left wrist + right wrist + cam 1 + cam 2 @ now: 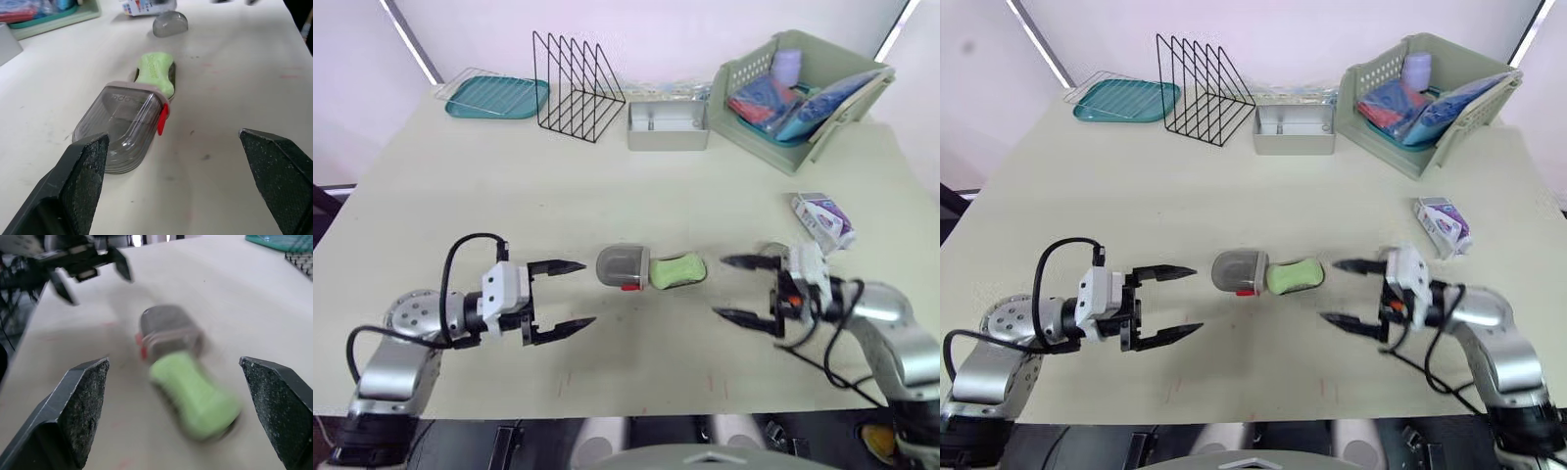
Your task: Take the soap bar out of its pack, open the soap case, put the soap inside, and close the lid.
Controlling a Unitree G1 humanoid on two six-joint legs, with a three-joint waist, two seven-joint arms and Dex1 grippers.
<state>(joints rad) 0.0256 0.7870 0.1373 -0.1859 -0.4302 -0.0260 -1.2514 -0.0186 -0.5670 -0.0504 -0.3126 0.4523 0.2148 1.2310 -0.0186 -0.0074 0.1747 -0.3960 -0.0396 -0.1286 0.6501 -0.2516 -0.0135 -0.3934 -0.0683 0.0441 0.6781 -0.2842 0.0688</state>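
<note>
Left eye view: soap case (623, 266) lies mid-table (509, 186), betw. the two grippers, touching neither. Green soap (677, 270) pokes out of it on the side twd right gripper (721, 286). Left gripper (587, 293) is just beside the case's other end. Both grippers' fingers are spread wide, nothing held. Soap pack (822, 217) lies near the right arm.

You're looking down on a pale cream table (607, 176) that spans nearly the whole view. Its top is matte, with faint scuffs and small reddish marks (291, 76) here and there. Behind its far edge stands a plain white wall (666, 24). A bright slanted strip (409, 39) crosses the wall far left, another strip (898, 27) far right. Dark floor (323, 211) shows past the table's left edge. The light is even and the shadows are soft.
</note>
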